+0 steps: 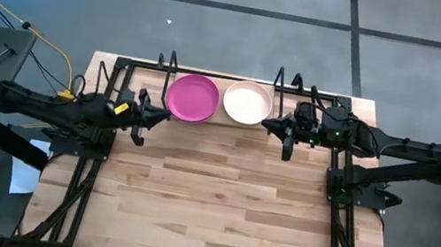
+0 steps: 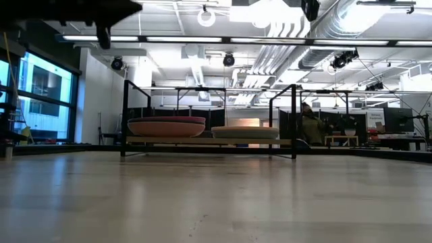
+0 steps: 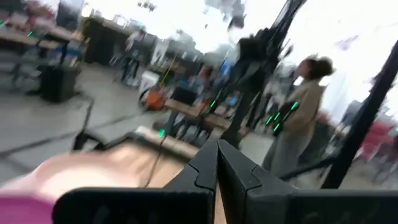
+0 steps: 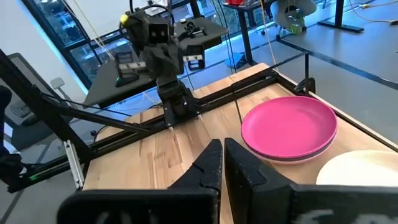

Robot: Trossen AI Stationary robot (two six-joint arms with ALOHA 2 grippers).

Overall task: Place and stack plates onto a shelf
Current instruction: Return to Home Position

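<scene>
Two stacks of plates sit on the shelf (image 1: 216, 119) at the table's far edge. The magenta plate (image 1: 191, 98) tops the left stack; in the right wrist view the magenta plate (image 4: 289, 124) lies on a light pink one (image 4: 292, 157). The cream plate (image 1: 247, 103) tops the right stack. In the low view both stacks (image 2: 167, 125) (image 2: 245, 132) rest on the shelf's wooden base (image 2: 209, 141). My left gripper (image 1: 166, 114) hovers shut just left of the magenta plate. My right gripper (image 1: 267, 125) hovers shut just right of the cream plate. Lower plates are mostly hidden.
A larger black tubular frame (image 1: 105, 113) runs around the table's left, right and far sides. Bare wooden tabletop (image 1: 216, 204) spreads toward the near edge. The shelf's upright wire loops (image 1: 168, 63) (image 1: 287, 79) stand on either side of the plates. A person (image 3: 298, 118) stands in the room beyond.
</scene>
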